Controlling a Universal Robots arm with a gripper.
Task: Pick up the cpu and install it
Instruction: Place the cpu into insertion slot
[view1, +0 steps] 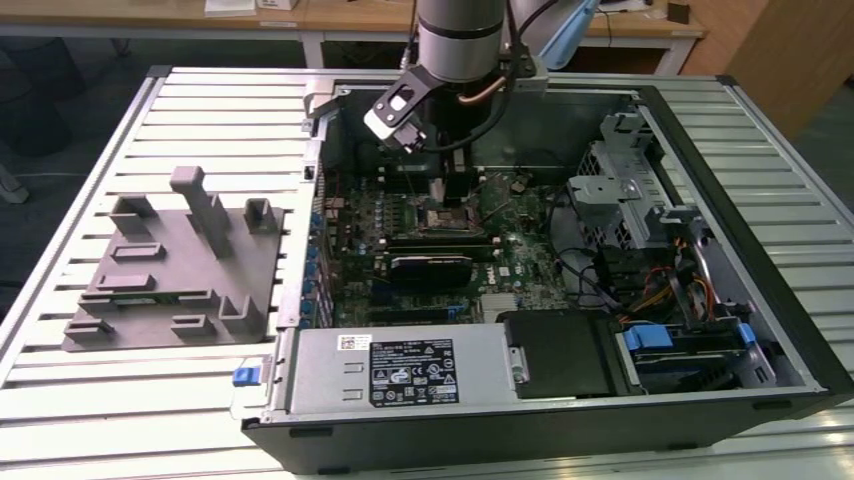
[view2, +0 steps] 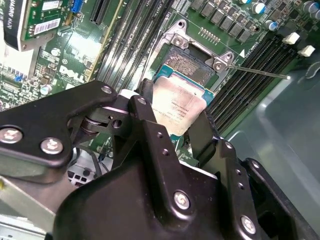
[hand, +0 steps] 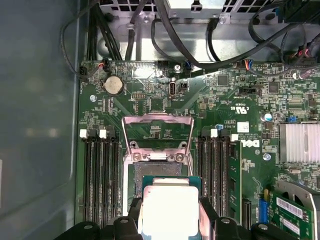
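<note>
A ribbed pale metal table (view1: 80, 400) carries an open black computer case (view1: 561, 425). A grey arm (view1: 461, 30) reaches steeply down into it. The black two-fingered pincer (hand: 170, 206) grips opposite edges of the small square silver-topped cpu (hand: 170, 209), lid upward, with no long axis, directly over the open silver-framed socket (hand: 157, 172). Both wrist views show this grip. In the exterior view, a grey moulded fixture (view1: 174, 270) sits well apart from the pincer.
</note>
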